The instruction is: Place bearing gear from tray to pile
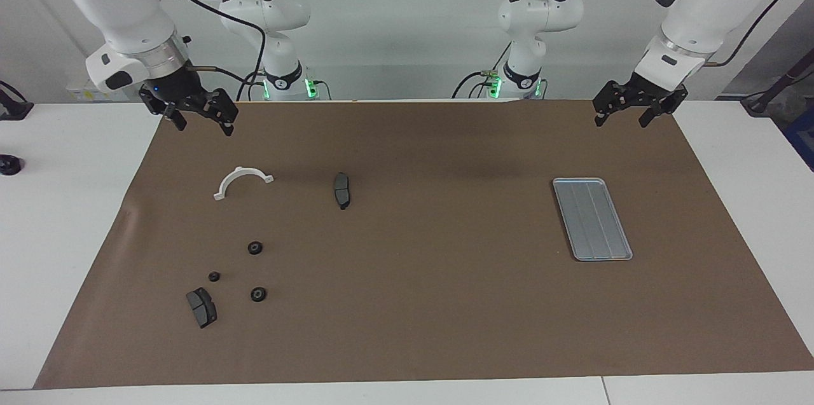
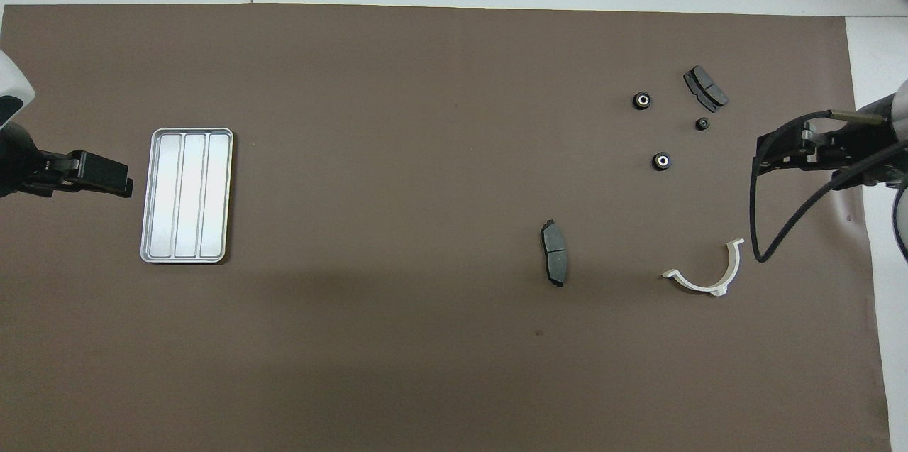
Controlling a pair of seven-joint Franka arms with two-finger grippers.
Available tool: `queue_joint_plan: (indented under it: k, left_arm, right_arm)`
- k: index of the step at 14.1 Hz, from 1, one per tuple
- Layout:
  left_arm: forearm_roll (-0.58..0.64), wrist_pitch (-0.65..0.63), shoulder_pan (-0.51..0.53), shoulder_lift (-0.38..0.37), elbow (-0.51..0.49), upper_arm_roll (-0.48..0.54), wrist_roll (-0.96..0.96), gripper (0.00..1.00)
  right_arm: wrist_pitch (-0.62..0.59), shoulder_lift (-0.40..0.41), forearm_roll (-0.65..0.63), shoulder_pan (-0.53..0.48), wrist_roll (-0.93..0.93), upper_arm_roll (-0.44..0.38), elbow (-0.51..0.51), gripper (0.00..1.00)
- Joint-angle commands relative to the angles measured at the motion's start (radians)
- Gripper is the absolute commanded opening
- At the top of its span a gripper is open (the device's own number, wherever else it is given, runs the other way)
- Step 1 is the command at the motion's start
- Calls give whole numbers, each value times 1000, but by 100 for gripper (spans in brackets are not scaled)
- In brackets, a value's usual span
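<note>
Left pincer (image 1: 620,114) raised over mat edge at left arm's end, fingers apart, holding nothing. Right pincer (image 1: 205,120) raised at right arm's end, fingers apart, holding nothing. Tray (image 1: 592,219) on counter (image 1: 76,201), bare. Pile (image 1: 255,248): three black gears near half-ring (image 1: 242,181) and brake pad (image 1: 201,307)

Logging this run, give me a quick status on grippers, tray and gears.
Left gripper and right gripper open, raised, holding nothing. Tray bare. Three gears in pile at right arm's end. Nothing in the way.

No legible text or labels
</note>
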Motion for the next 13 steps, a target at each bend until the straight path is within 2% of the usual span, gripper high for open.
queue_joint_plan:
  k: [1, 4, 13]
  left_arm:
    - [-14, -5, 15, -26, -24, -6, -4, 100]
    - [-14, -5, 15, -26, -26, -6, -4, 100]
    - [-14, -5, 15, -26, -26, -6, -3, 100]
  right_arm:
    - [55, -19, 18, -7, -6, 2, -22, 100]
    - [52, -19, 18, -13, -159, 0, -24, 100]
    - [42, -20, 22, -17, -153, -1, -24, 100]
